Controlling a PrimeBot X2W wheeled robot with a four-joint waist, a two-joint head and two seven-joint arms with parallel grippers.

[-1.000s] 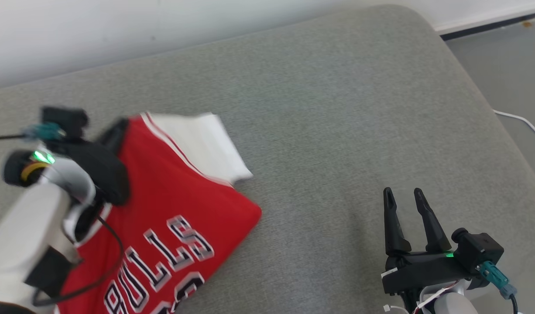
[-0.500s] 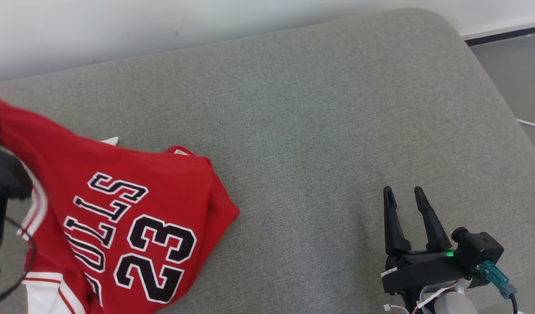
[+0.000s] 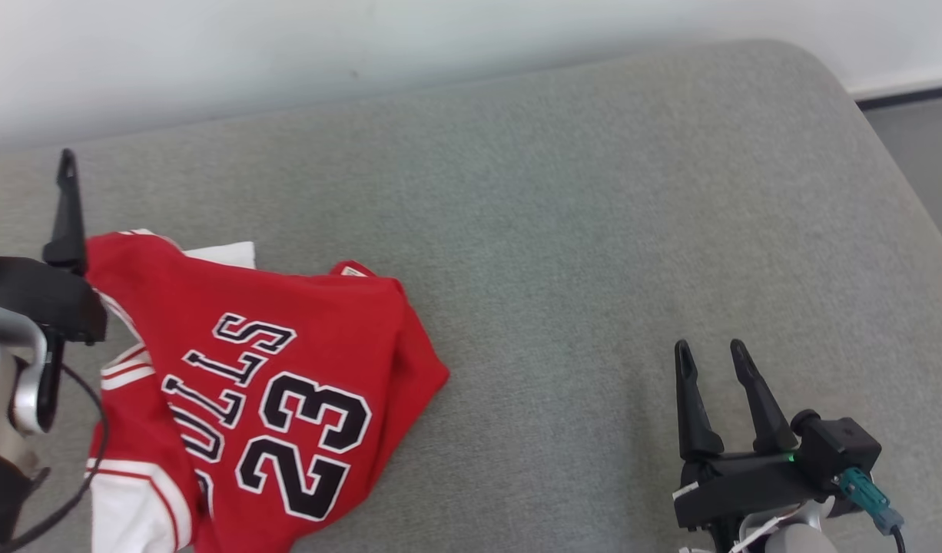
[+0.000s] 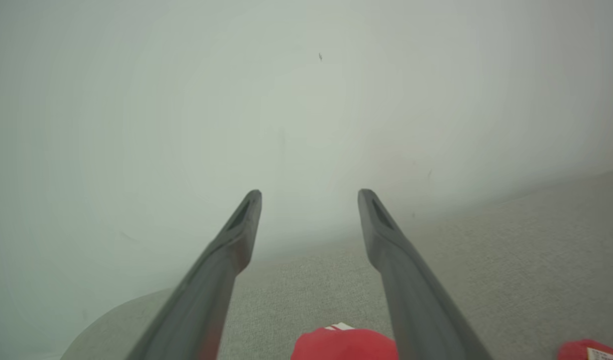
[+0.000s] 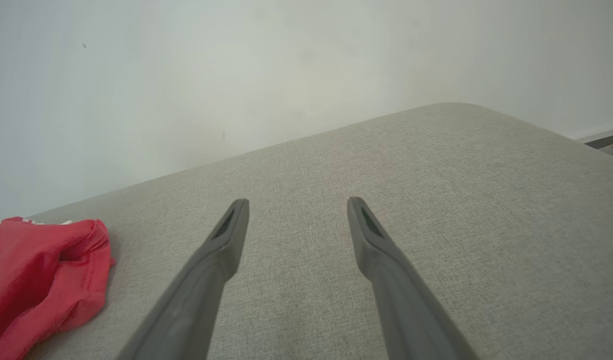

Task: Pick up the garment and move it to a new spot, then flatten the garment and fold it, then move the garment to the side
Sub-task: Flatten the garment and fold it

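Head view: crumpled red basketball jersey [image 3: 286, 369], white trim, black "BULLS 23" lettering, lies lower left on the grey fabric cushion [image 3: 594, 230]. Left gripper [image 3: 25, 160] at left edge, right beside the jersey's corner. Fingers spread wide, nothing btwn them. Right gripper [image 3: 711, 352] lower right, well apart from the jersey, fingers parted, empty.

Left wrist view: fingers wide, red fold at bottom centre btwn them, pale wall [image 4: 306, 100] ahead.

Right wrist view: fingers parted over bare cushion, jersey at lower left.

Grey upholstered cushion [image 3: 594, 230] bears a crumpled red jersey [image 3: 286, 369] at its left.
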